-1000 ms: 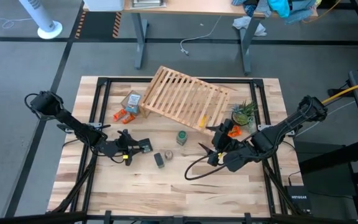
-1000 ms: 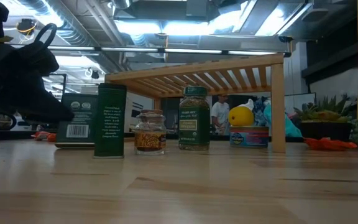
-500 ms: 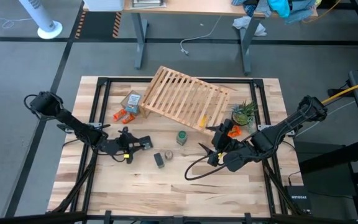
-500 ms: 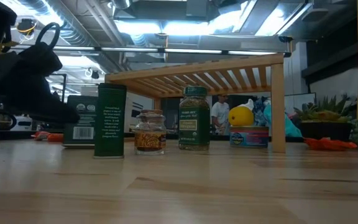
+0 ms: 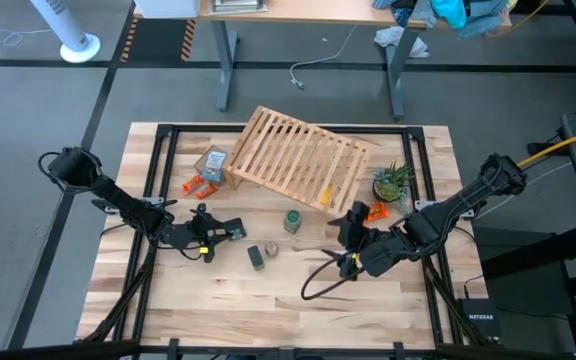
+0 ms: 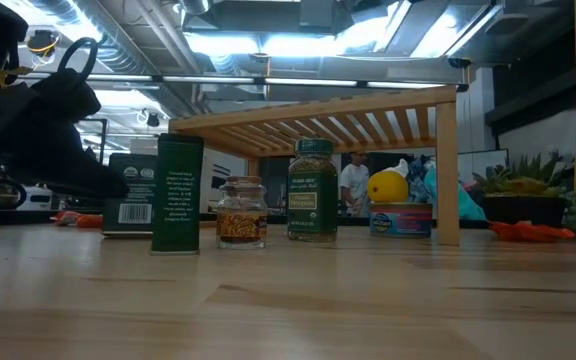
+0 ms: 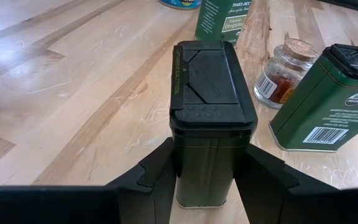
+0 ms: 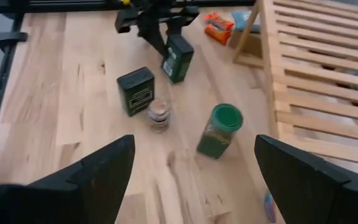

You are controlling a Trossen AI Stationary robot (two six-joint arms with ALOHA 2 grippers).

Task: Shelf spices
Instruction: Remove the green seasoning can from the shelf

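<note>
Clamping a dark squarish spice tin (image 7: 207, 124) between its two fingers, the left gripper (image 5: 230, 233) sat low over the left half of the wooden table (image 5: 268, 300). That tin stood upright, long axis vertical, black flip lid on top, its base at or just above the boards; I could not tell which. Just beside it stood a second dark tin (image 5: 256, 257), also upright, and the tiny clear glass jar (image 5: 271, 249) next to that. The green round jar (image 5: 292, 221) stood upright a little nearer the slatted wooden shelf (image 5: 298, 155), whose long side ran slantwise across the table's far half. The right gripper (image 5: 351, 240) hung over the right side, fingers spread wide and empty, aimed toward the jars.
</note>
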